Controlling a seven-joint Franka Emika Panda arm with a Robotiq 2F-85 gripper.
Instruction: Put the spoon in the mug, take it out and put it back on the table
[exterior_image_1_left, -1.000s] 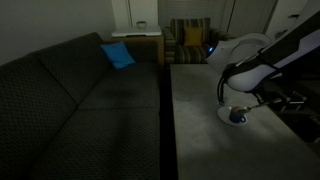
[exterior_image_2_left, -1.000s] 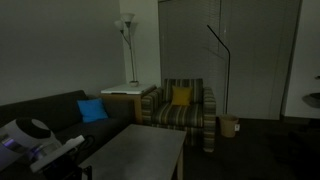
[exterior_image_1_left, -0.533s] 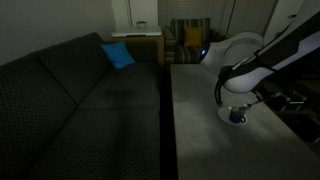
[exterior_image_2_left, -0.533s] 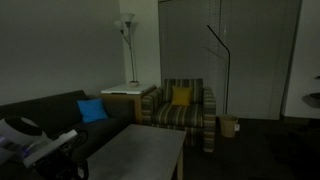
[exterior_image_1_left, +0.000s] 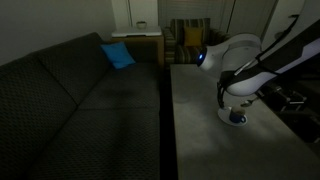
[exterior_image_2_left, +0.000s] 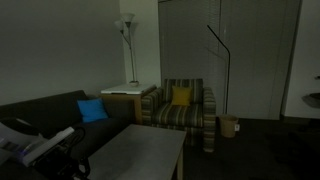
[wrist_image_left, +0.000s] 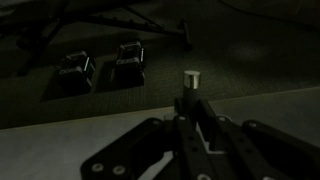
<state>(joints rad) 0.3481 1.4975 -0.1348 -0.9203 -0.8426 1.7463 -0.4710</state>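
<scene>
Claw (wrist_image_left: 190, 104) pinched together on what looks like the spoon (wrist_image_left: 190, 78), just above the mug (exterior_image_1_left: 237, 117) at frame right, risks clipping the rim, tipping it.

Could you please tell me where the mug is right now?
In an exterior view, the mug sits on a white saucer on the grey table, toward the picture's right, just under the robot arm.

Exterior views oblique, sharing table (exterior_image_1_left: 200, 135); wrist close.

no legible text, labels, brands or numbers anywhere
</scene>
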